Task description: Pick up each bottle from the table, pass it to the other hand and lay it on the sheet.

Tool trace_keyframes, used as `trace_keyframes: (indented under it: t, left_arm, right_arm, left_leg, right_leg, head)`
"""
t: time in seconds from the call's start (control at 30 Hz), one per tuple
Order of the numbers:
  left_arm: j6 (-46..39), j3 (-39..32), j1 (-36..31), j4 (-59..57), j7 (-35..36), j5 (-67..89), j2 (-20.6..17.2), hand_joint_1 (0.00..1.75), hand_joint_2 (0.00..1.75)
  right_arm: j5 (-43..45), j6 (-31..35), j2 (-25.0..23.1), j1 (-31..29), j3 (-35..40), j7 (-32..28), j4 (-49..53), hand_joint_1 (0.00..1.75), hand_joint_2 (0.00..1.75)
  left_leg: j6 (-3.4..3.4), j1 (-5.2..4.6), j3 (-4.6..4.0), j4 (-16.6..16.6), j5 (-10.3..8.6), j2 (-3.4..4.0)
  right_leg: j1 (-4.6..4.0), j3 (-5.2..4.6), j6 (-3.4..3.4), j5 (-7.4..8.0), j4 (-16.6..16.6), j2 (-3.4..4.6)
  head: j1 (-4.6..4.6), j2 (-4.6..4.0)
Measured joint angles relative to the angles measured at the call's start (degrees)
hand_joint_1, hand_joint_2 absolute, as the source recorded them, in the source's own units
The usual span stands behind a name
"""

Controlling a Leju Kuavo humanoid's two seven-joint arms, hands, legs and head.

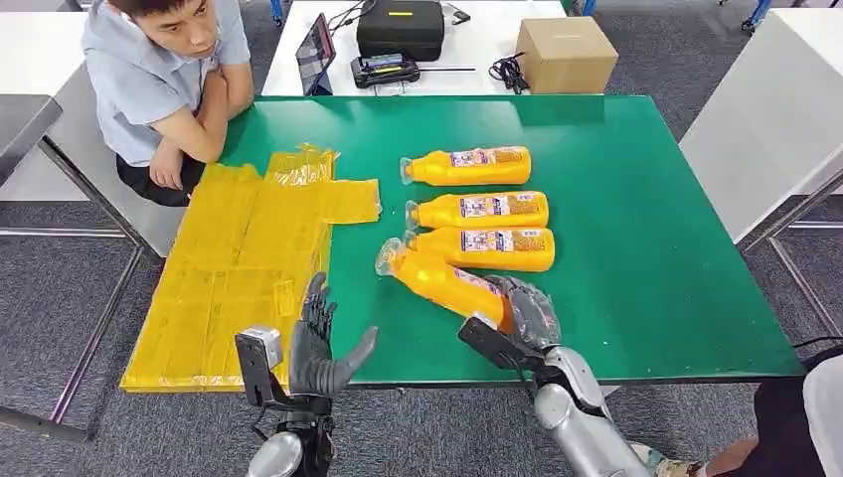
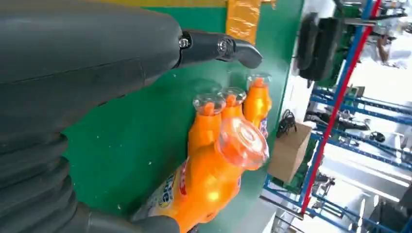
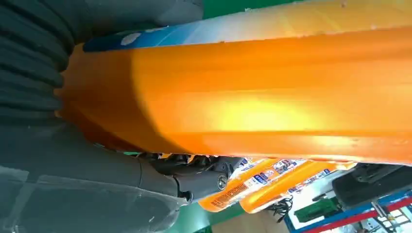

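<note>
Gripping the base end of an orange plastic bottle with a clear cap [image 1: 442, 281]: the right hand [image 1: 527, 310], fingers wrapped around the body near the 6 o'clock edge of the green table [image 1: 646, 248], cap pointing toward 10 o'clock. In the right wrist view, filling most of the frame with that same bottle's orange side [image 3: 272, 92], thumb and fingers pressing on it.

Hovering with fingers apart and holding nothing: the left hand [image 1: 320, 343], palm turned toward the bottle, at the table's 6 o'clock edge, just beside the crinkled yellow plastic sheet [image 1: 239, 268].

Lying on their sides at 12 o'clock of the held bottle: three more orange bottles, caps toward 9 o'clock: the far bottle [image 1: 467, 166] apart, the middle bottle [image 1: 479, 210] and the near bottle [image 1: 484, 247] close together, the near one partly hidden by the raised held one.

Spreading from the table's 9 o'clock portion, overhanging the 6 o'clock edge: the sheet, bare. Leaving open green surface at 3 o'clock.

Leaning on the 10 o'clock corner: a seated person [image 1: 169, 79].
</note>
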State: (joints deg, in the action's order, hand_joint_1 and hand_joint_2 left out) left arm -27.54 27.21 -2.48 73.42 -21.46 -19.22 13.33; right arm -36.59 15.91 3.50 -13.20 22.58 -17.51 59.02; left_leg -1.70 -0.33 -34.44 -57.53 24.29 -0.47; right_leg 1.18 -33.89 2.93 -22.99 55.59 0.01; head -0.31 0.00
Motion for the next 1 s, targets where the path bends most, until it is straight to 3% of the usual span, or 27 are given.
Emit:
trace_keyframes:
  t: [0.07,0.13,0.17,0.6,1.0]
  left_arm:
    - [0.9,-0.3,0.1,-0.3,1.3,-2.1,0.3,0.00,1.75]
    - [2.3,-0.5,0.1,-1.0,2.5,-3.8,0.5,0.00,1.75]
    - [3.0,-0.5,0.1,-1.4,2.9,-4.5,0.7,0.00,1.75]
    - [12.0,0.1,-2.8,-8.0,3.7,-7.7,0.8,0.00,1.75]
    - [9.9,0.8,-6.1,-10.3,2.1,-5.9,1.6,0.00,1.75]
  right_arm:
    - [0.9,0.2,-0.2,0.6,-0.3,-0.8,0.5,1.54,1.75]
    - [1.7,0.2,-0.6,1.1,-0.6,-1.7,0.9,1.55,1.75]
    - [2.0,0.2,-0.8,1.3,-0.6,-2.1,1.1,1.48,1.75]
    - [4.6,-2.2,-2.2,1.6,-0.1,-4.3,2.1,1.47,1.75]
    - [6.1,-3.4,-3.7,1.0,3.0,-5.0,3.0,1.41,1.75]
  left_leg:
    - [0.00,0.00,-0.03,0.0,0.00,-0.02]
    - [0.00,0.00,-0.06,0.0,0.00,-0.02]
    - [0.00,0.00,-0.07,0.0,0.00,-0.01]
    - [0.00,0.00,-0.16,0.0,0.00,-0.03]
    - [0.00,0.00,-0.18,0.0,-0.01,-0.03]
  right_leg:
    - [0.00,-0.01,0.00,0.00,0.0,-0.01]
    - [0.00,-0.04,0.00,0.00,0.0,0.00]
    - [0.00,-0.05,0.00,0.00,0.0,0.00]
    - [0.00,-0.12,0.00,0.00,0.0,-0.01]
    - [0.00,-0.13,0.00,0.00,0.0,-0.02]
  head:
    - [0.02,0.00]
    - [0.02,0.00]
    - [0.02,0.00]
    - [0.02,0.00]
    - [0.00,0.00]
